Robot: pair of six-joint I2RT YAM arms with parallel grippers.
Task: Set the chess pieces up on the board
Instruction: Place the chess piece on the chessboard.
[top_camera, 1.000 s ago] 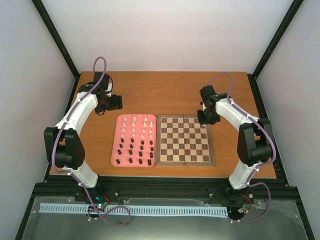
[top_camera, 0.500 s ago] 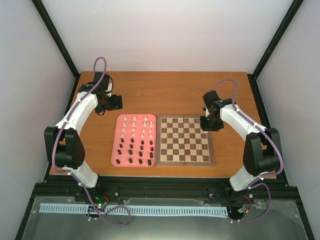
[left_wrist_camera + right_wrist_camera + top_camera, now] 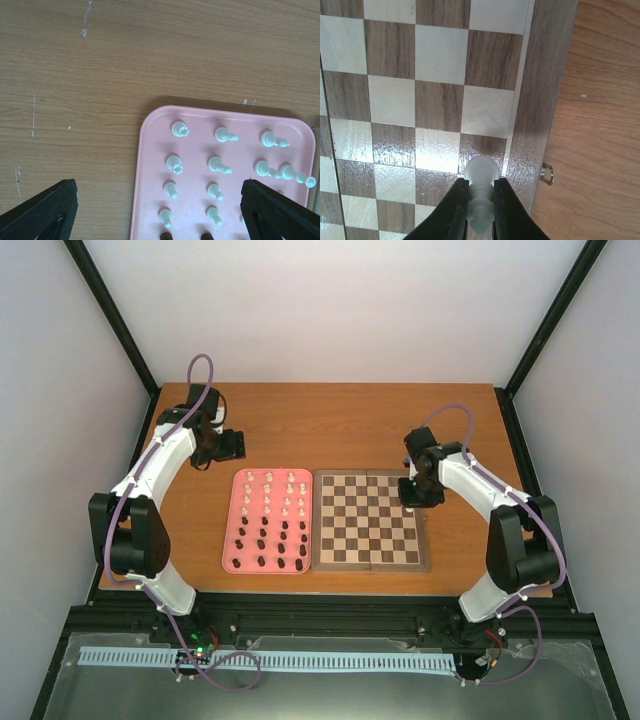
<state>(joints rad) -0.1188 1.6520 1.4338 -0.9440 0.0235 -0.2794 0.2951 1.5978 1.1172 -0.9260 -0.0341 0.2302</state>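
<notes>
The wooden chessboard (image 3: pixel 368 519) lies at table centre with no pieces standing on it. Left of it the pink tray (image 3: pixel 233 530) holds the chess pieces, white (image 3: pixel 268 488) at the far end and dark brown (image 3: pixel 272 545) nearer. My right gripper (image 3: pixel 409 498) is shut on a white piece (image 3: pixel 481 200) and holds it over a dark square by the board's right border (image 3: pixel 540 100). My left gripper (image 3: pixel 237 444) is open and empty above the table beyond the tray's far left corner. Its view shows the tray (image 3: pixel 150 165) and white pieces (image 3: pixel 174 164) between its fingertips (image 3: pixel 50 210).
A small metal latch (image 3: pixel 547 174) sticks out from the board's right edge. Black frame posts and white walls stand around the table. Bare wood lies behind the tray and board (image 3: pixel 330 425).
My right gripper has moved nearer, from the board's far right corner down along its right edge. The left arm has not moved.
</notes>
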